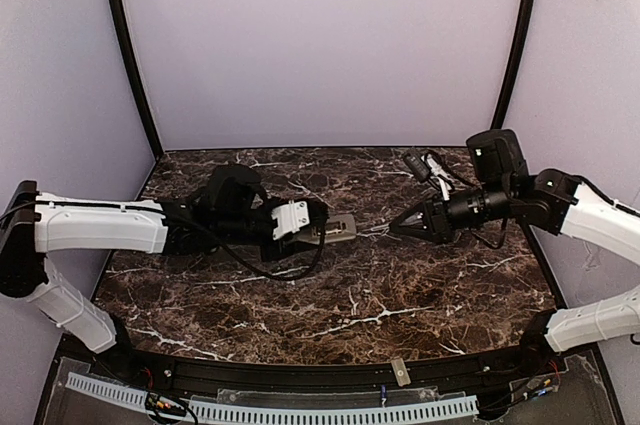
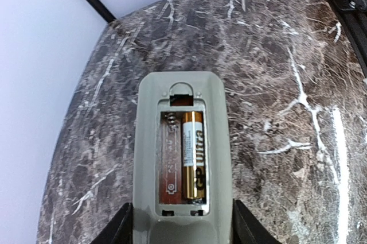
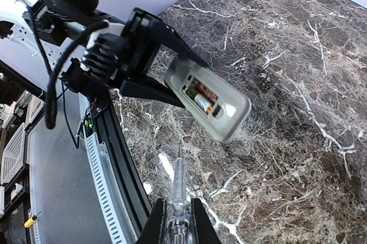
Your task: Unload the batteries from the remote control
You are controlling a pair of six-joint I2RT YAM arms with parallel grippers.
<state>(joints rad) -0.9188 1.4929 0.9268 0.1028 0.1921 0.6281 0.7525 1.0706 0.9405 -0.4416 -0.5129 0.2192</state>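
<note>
My left gripper is shut on the remote control and holds it above the table, grey back up. In the left wrist view the remote control lies between my black fingers, its battery recess open. One gold battery sits in the right slot; the left slot is empty. My right gripper is shut on a clear-handled screwdriver. Its tip points at the remote control from a short gap away; the battery shows there too.
The dark marble table is walled by lilac panels with black corner posts. A small flat grey piece lies on the black front rail. The left arm's cable hangs below the wrist.
</note>
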